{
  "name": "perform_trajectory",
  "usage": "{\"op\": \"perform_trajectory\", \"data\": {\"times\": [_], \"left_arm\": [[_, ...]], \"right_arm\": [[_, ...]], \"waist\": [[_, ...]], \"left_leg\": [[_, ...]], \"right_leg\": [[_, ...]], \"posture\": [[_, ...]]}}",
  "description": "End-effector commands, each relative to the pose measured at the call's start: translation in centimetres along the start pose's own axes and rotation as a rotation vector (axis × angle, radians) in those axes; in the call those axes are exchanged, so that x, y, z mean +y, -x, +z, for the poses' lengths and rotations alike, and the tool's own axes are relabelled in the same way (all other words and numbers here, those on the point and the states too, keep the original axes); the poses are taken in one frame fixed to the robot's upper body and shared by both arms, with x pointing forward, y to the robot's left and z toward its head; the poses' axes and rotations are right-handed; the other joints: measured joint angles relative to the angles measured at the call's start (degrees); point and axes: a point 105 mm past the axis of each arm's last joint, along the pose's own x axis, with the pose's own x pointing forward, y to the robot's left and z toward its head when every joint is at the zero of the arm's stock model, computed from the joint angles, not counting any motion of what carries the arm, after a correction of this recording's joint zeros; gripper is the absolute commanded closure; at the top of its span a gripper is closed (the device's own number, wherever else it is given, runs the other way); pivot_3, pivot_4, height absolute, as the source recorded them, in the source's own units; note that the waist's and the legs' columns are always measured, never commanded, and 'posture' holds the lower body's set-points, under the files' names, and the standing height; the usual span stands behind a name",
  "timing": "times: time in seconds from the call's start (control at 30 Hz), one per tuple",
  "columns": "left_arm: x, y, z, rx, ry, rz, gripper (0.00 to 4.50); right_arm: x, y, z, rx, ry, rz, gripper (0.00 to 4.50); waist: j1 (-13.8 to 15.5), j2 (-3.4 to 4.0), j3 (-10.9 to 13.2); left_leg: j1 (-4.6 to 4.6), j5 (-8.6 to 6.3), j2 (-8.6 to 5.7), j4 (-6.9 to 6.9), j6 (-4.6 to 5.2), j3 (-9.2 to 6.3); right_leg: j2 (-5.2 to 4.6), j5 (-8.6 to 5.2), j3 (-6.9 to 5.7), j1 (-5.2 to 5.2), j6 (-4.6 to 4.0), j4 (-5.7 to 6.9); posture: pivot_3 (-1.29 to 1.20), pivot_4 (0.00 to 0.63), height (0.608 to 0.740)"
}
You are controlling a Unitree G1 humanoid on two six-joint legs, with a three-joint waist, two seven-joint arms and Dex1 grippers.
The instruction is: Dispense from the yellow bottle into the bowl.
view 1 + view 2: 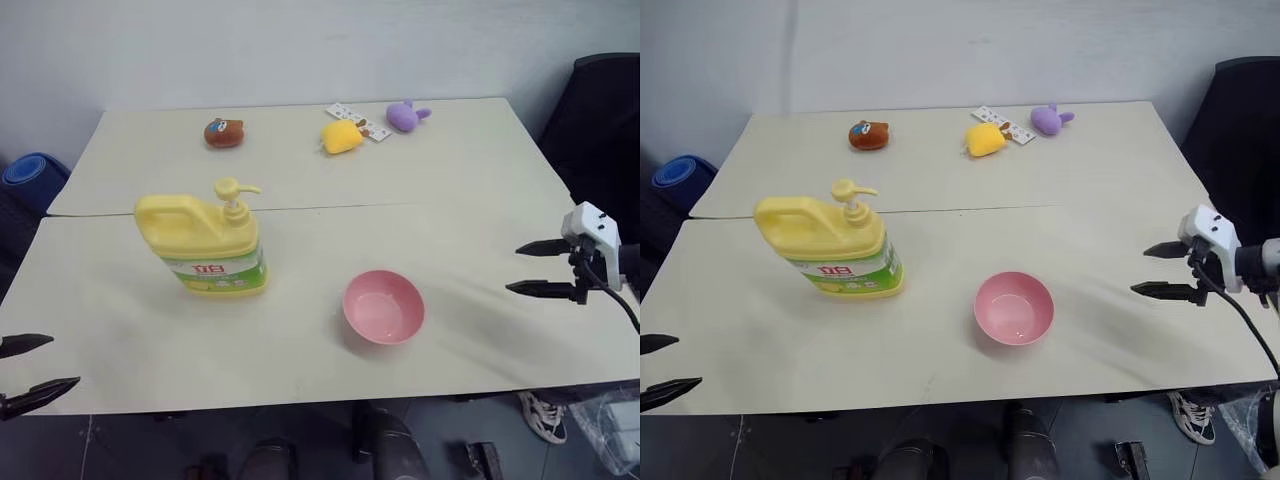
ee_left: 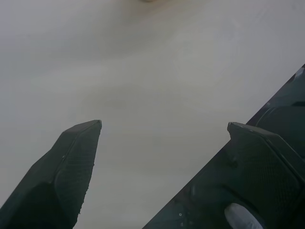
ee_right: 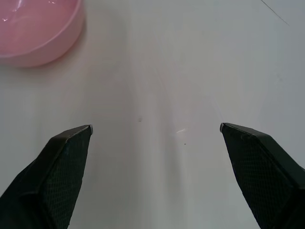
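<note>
I sit at the opening step of the job, with nothing yet grasped and both arms held out to the sides of the worktop (image 1: 480, 240). Nearest me, the left gripper (image 1: 25, 367) hovers at the near left edge, its fingers spread wide and empty, the bare surface showing between them in the left wrist view. The right gripper (image 1: 532, 268) hangs over the right side of the worktop, fingers likewise wide apart and holding nothing; in its wrist view the rim of the bowl (image 3: 35, 28) sits ahead of the fingertips and off to one side, apart from them. The pink bowl (image 1: 383, 306) rests upright and apparently empty a little right of centre, between the two grippers. The yellow bottle (image 1: 205, 243) stands upright to the bowl's left and slightly farther back, pump nozzle pointing toward the bowl's side, well clear of the left fingers. As I judge it, the next move calls for bringing the bottle's spout over the bowl, or the bowl under it, then pressing the pump head down. Beyond, three small plush toys (image 1: 343, 136) lie along the far half of the worktop.
</note>
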Motion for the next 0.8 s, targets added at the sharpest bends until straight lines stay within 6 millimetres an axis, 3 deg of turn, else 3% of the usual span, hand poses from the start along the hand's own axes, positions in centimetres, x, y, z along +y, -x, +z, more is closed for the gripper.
{"op": "perform_trajectory", "data": {"times": [0.03,0.13,0.27,0.43,0.57,0.67,0.8], "left_arm": [[0.2,0.3,0.6,-0.033,-0.019,0.021,0.00],[0.2,0.1,1.1,-0.063,-0.014,0.027,0.00],[-0.5,-0.2,3.3,-0.158,0.038,-0.007,0.00],[-3.3,-0.3,8.5,-0.303,0.032,-0.182,0.00],[-7.8,-1.0,13.2,-0.349,-0.085,-0.420,0.00],[-10.4,-2.1,14.2,-0.314,-0.182,-0.522,0.00],[-13.4,-3.9,14.9,-0.306,-0.286,-0.629,0.00]], "right_arm": [[-0.2,0.6,1.2,-0.038,0.036,-0.021,0.03],[-0.5,0.5,1.3,-0.039,0.055,-0.051,0.03],[0.5,0.2,2.2,-0.053,0.063,-0.004,0.03],[2.7,0.1,4.7,-0.090,0.069,0.078,0.03],[6.7,-1.6,7.8,-0.123,0.142,0.189,0.03],[9.1,-2.9,8.7,-0.117,0.187,0.233,0.03],[12.5,-5.0,8.5,-0.085,0.198,0.290,0.03]], "waist": [[0.0,0.00,0.0],[0.0,0.00,0.0],[0.1,-0.02,0.0],[0.1,-0.03,0.0],[0.3,-0.03,0.0],[0.3,0.00,0.0],[0.2,-0.07,0.0]], "left_leg": [[0.01,0.00,0.00,0.00,0.00,0.02],[0.06,0.00,0.00,0.02,0.00,0.09],[0.10,0.00,0.01,0.08,0.00,0.13],[0.12,0.00,0.03,0.19,-0.01,0.15],[0.09,-0.02,0.03,0.39,-0.05,0.09],[0.11,-0.11,0.02,0.67,-0.10,-0.10],[0.16,-0.12,-0.06,0.79,-0.11,-0.12]], "right_leg": [[0.00,0.00,0.02,0.00,0.00,0.01],[0.00,0.00,0.10,0.00,0.00,0.10],[0.00,0.00,0.21,0.00,0.00,0.21],[-0.01,0.01,0.31,0.00,0.01,0.30],[0.01,0.01,0.35,0.00,0.01,0.40],[0.02,0.01,0.51,0.00,0.01,0.60],[0.09,0.02,0.64,0.01,0.01,0.73]], "posture": [[0.00,0.150,0.740],[0.00,0.150,0.740],[0.00,0.150,0.740],[0.00,0.150,0.740],[0.00,0.150,0.740],[0.00,0.150,0.740],[0.00,0.150,0.740]]}}
